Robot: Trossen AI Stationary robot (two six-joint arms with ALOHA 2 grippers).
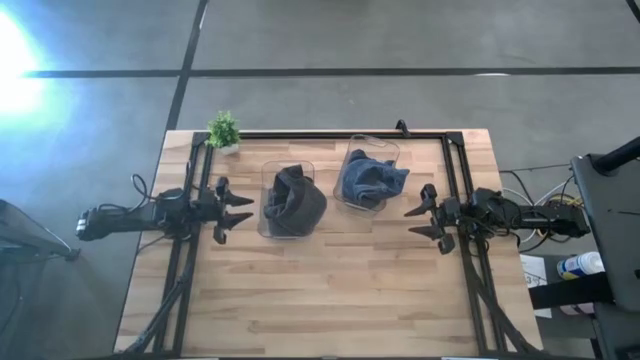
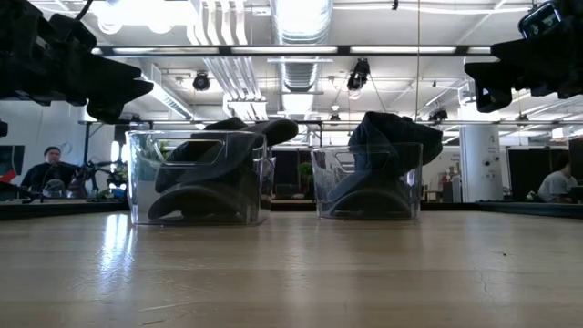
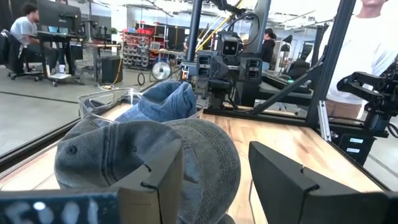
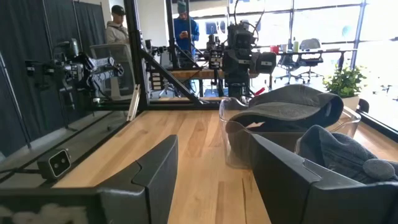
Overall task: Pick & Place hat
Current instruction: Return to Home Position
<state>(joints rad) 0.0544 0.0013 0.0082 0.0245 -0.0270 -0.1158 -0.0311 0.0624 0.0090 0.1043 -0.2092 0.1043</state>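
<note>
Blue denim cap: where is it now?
High view: the blue denim cap lies in the right clear plastic bin, beside the left bin holding black caps.

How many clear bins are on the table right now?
2. The left bin holds a dark cap pile. The right bin, slightly farther back, holds a blue cap. No others seem hidden.

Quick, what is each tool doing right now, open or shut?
Left tool: open, holding nothing.
Right tool: open, holding nothing.
</note>
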